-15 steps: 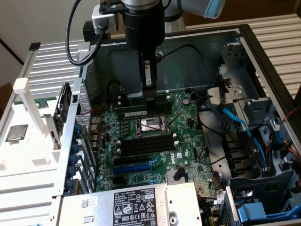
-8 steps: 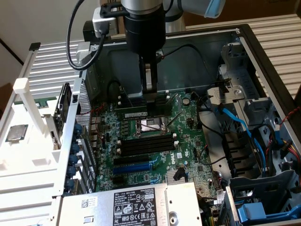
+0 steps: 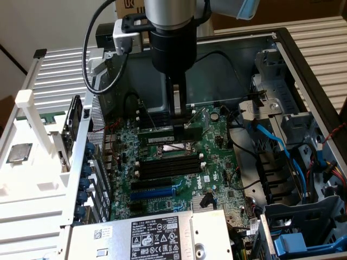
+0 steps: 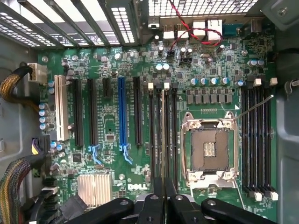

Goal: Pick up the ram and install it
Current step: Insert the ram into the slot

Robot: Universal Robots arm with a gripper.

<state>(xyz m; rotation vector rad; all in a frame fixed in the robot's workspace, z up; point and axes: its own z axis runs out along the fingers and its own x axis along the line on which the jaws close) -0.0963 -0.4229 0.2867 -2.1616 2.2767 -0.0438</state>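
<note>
1. Nearest in the exterior view, at 6 o'clock, lies the labelled power supply (image 3: 157,235). Just beyond it are the blue slot (image 3: 154,190) and a bank of bare black slots (image 3: 168,165).
2. Past those, mid-board, sits the open CPU socket (image 3: 172,147).
3. At 12 o'clock of the socket, the ram (image 3: 160,130) stands on edge along the far slots (image 4: 174,140), held raised above the motherboard.
4. The end effector (image 3: 178,112) stands straight above the ram, clenched on its upper edge. In the wrist view the stick runs edge-on from between the fingers, in line with one slot.
5. By my reading the pick-up is done and the ram has been brought over its slot. It is not yet pressed home. The grip is not yet let go.
</note>
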